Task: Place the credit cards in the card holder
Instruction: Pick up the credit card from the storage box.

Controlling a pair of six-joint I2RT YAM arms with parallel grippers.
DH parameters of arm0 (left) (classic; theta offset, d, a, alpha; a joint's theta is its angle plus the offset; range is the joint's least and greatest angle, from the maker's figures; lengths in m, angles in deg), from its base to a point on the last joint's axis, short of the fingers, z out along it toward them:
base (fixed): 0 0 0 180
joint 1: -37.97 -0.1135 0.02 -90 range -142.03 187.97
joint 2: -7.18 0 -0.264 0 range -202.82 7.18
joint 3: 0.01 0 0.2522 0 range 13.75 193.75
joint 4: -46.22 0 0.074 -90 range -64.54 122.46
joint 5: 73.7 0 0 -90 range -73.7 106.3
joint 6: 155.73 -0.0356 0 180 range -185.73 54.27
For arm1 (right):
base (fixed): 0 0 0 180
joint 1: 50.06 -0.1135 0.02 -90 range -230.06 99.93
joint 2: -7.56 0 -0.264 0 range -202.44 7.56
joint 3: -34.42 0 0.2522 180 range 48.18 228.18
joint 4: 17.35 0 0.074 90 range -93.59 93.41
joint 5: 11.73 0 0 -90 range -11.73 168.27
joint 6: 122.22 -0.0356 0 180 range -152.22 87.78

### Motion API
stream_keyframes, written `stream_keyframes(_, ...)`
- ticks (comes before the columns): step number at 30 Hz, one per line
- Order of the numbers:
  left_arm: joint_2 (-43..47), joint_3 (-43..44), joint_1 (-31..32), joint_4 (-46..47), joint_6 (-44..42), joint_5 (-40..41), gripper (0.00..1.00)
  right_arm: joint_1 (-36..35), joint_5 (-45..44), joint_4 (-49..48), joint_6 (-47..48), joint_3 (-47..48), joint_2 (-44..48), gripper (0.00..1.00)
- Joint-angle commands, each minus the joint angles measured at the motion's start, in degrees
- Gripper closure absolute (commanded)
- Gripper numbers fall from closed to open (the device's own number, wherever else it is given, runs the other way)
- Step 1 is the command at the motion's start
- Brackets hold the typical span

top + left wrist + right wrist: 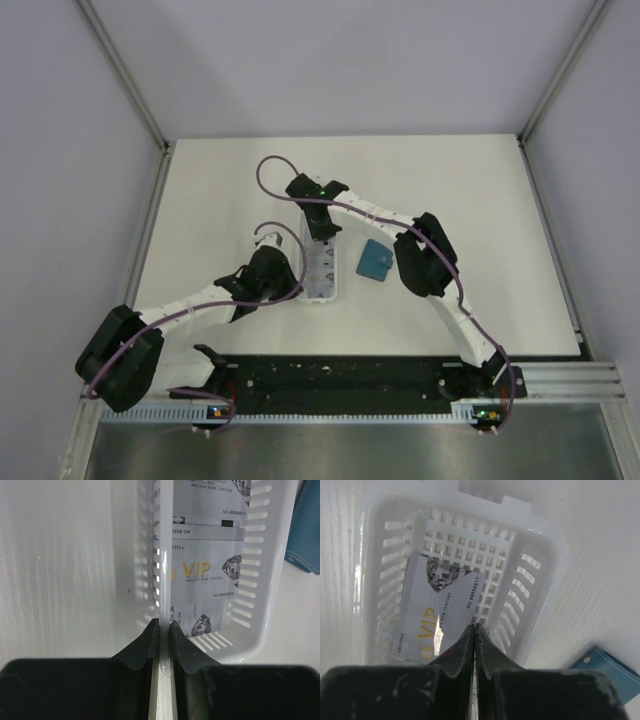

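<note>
Over the table, left claw clamps tray rim; right claw hangs closed.

1. A long white plastic tray lies on the worktop near its middle, its long side pointing away from the near edge.
2. The tray has slotted walls and a grid bottom.
3. The worktop is white and matt.
4. Pale grey panels enclose it on three sides.
5. Metal posts stand at the back corners.
6. A black rail runs along the near edge, with a grey metal sheet below it.
</note>
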Motion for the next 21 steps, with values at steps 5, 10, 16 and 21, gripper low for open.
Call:
stream_keyframes(5, -0.5, 0.7, 0.2, 0.8, -0.4, 0.4, 1.00, 0.0, -2.8, 3.1, -0.2, 3.5, -2.3, 1.00)
stream_keyframes(10, -0.6, 0.8, 0.1, 0.8, -0.4, 0.3, 1.00, -0.1, -2.4, 3.5, 0.2, 3.9, -3.1, 1.00)
stream_keyframes(16, -0.6, 0.8, 0.2, 0.9, -0.5, 0.1, 1.00, 0.0, 1.5, 3.2, 0.2, 4.9, -4.0, 1.00)
stream_keyframes(21, -0.7, 0.9, 0.1, 1.0, -0.6, 0.0, 1.00, -0.1, 5.3, 1.2, 0.3, 4.5, -4.1, 1.00)
